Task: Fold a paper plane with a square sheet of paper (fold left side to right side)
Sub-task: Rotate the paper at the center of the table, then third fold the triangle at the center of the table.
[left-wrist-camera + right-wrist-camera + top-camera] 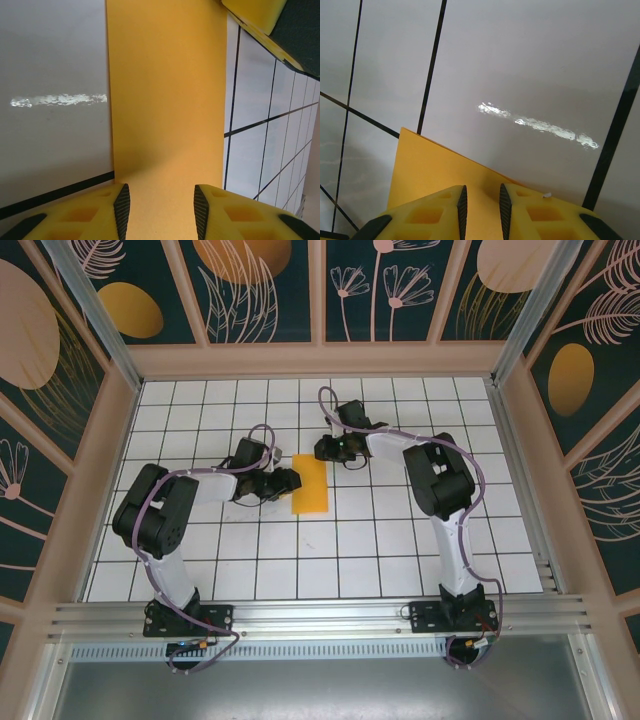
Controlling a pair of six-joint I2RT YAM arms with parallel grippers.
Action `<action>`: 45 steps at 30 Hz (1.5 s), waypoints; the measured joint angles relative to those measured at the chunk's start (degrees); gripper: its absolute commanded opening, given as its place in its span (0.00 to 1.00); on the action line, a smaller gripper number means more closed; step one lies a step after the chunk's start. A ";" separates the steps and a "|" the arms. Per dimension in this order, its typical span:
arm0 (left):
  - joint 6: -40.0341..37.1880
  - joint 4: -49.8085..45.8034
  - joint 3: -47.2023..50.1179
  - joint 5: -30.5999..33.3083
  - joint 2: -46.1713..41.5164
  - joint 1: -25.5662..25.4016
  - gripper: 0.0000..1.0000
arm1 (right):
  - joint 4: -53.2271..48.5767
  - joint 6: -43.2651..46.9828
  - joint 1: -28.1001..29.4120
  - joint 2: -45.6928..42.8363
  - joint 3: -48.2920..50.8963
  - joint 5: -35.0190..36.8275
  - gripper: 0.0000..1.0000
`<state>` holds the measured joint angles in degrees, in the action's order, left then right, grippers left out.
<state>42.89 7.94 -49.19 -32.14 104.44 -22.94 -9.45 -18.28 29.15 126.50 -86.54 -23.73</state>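
Observation:
The square sheet of paper (pixel 311 485) lies flat on the white tiles as a narrow orange rectangle, about one tile wide and two long. No paper plane is in view. My left gripper (pixel 291 480) is at the strip's left long edge. In the left wrist view its jaws (pixel 161 210) stand open, low over the paper (pixel 167 100), with nothing held between them. My right gripper (pixel 327 449) is at the strip's far end. Its jaws (pixel 483 212) stand a narrow gap apart over the paper's corner (pixel 427 170), and the sheet lies flat beneath them.
The tiled table (pixel 400 540) is boxed in by dark patterned walls in beige frames with aluminium posts (pixel 520 330). A metal rail (pixel 320 615) runs along the near edge by the arm bases. One of the right gripper's yellow fingers (pixel 255 12) shows at the top of the left wrist view.

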 measured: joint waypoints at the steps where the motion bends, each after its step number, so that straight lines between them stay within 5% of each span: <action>1: 0.00 0.00 0.02 0.00 0.00 0.00 0.41 | 0.00 0.00 0.00 0.00 0.00 0.00 0.28; 9: -0.39 -0.09 0.11 1.18 -0.59 -0.04 0.43 | -0.02 0.28 0.00 0.00 0.00 0.00 0.30; 17: -0.85 -0.96 0.13 2.84 -1.75 -0.04 0.49 | -1.55 1.38 0.00 -1.29 0.00 0.04 0.46; 32: -1.29 -2.84 0.22 6.12 -4.87 -0.04 0.55 | -1.42 -0.55 2.62 -14.53 13.33 -0.94 0.40; 45: -1.31 -3.76 0.22 7.17 -4.87 -0.04 0.58 | -0.44 -1.75 4.98 -14.34 15.93 -3.26 0.38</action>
<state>41.58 4.19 -48.97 -24.97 99.57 -22.98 -9.89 -20.03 34.13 112.16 -70.61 -26.98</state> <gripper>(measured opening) 0.573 0.380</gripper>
